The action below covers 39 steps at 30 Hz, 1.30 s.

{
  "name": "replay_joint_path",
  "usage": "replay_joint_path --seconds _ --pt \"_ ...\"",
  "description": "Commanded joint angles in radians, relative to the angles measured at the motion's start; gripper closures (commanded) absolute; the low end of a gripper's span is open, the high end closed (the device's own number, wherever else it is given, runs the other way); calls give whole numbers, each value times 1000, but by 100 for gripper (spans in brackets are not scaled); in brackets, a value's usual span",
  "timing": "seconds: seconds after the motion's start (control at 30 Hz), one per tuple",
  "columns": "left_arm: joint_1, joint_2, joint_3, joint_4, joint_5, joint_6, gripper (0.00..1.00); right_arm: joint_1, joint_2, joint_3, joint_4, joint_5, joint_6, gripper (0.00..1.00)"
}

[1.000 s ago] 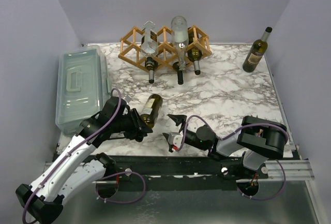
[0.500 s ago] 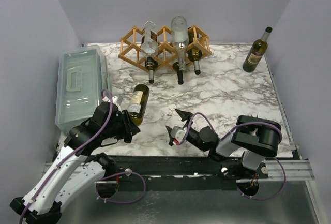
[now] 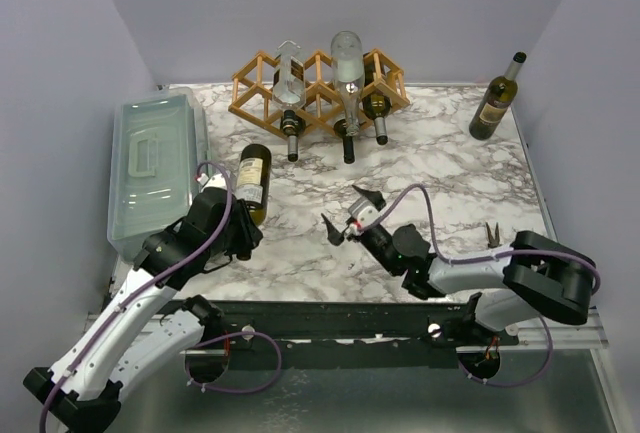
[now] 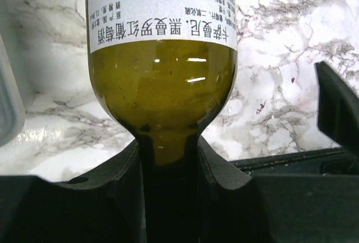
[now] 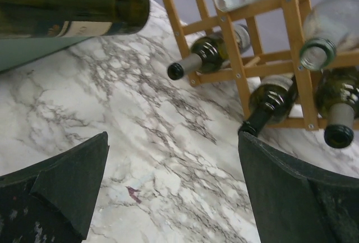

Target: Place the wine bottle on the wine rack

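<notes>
At the near side of the marble table [image 3: 450, 178], the left gripper [image 3: 244, 229] is clamped on the neck of the wine bottle [image 3: 250, 177]; the left wrist view shows its fingers [image 4: 120, 170] pressed against both sides of the dark neck just below the olive-green shoulder [image 4: 162, 94]. The bottle lies about level, with its base pointing away from the arm towards the back of the table and its white label facing up. It sits just beside the grey-green lidded box [image 3: 155, 163] and is well short of the wine rack [image 3: 318, 94], so it is not yet on it. To its right, near the middle of the table, the right gripper [image 3: 348, 215] has its jaws spread wide and grips nothing, only bare marble showing between its fingers [image 5: 67, 187]. Farther back, the wooden lattice [image 5: 230, 44] stands against the rear edge, already carrying several racked bottles [image 3: 347, 63], two of clear glass on top and dark ones below with their necks pointing forward. Its leftmost cells look open. At the far right corner, a standing bottle [image 3: 496, 99] is upright, well apart from everything else
</notes>
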Motion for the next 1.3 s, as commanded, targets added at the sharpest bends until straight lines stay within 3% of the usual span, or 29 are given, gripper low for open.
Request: replay_joint_path --seconds 0.0,0.17,0.47,0.63,1.03,1.27 --pt "1 51 74 242 -71 66 100 -118 -124 73 -327 12 302 0" --pt "2 111 94 310 -89 113 100 -279 -314 169 -633 -83 533 0" --pt "26 202 98 370 -94 139 100 -321 -446 382 -1083 -51 562 0" --pt "89 242 94 403 -60 166 100 -321 -525 345 -1094 -22 570 0" --pt "293 380 103 542 172 219 100 -321 -622 311 -1131 -2 591 0" --pt "330 443 126 586 244 223 100 -321 -633 299 -1127 9 589 0"
